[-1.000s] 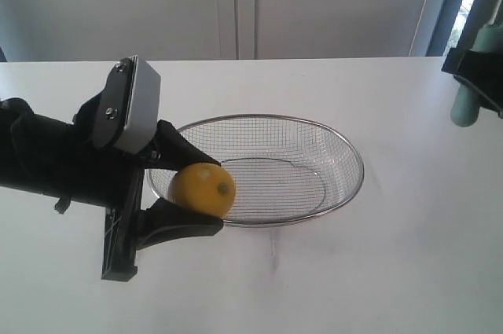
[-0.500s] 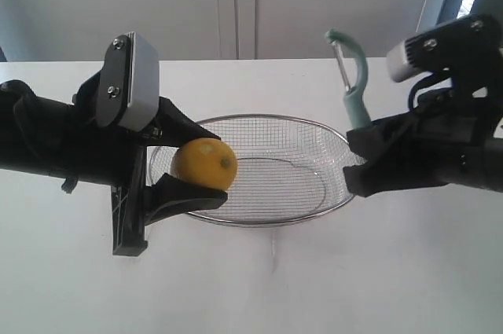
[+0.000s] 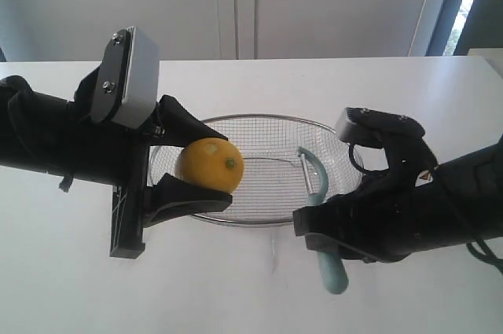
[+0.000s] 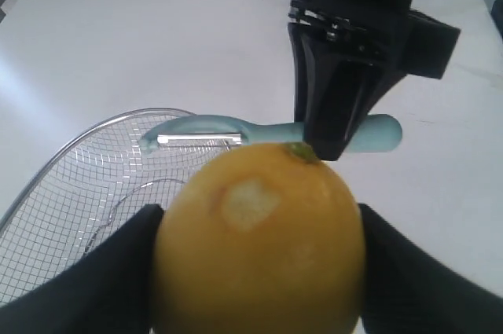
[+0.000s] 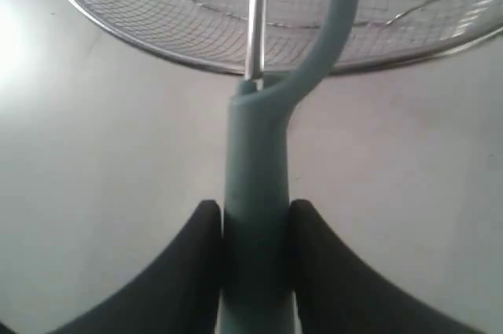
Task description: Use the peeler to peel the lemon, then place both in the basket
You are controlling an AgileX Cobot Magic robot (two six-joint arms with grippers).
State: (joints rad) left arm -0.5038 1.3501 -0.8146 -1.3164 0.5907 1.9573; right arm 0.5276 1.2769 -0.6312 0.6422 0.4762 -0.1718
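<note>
Yellow lemon [image 3: 209, 165], with a pale patch on its skin, is pinched in the left gripper [image 3: 212, 169] above the left rim of the wire basket [image 3: 267, 116]. The right gripper [image 3: 321, 228] clamps the teal peeler [image 3: 316, 189] by its handle, head over the basket's right side, apart from the lemon. The basket rests mid-counter [image 3: 236, 295], away from the far edge.

The basket [image 3: 259, 117] is shiny metal mesh, the peeler [image 3: 332, 272] smooth plastic, the lemon [image 3: 209, 164] smooth-skinned.
</note>
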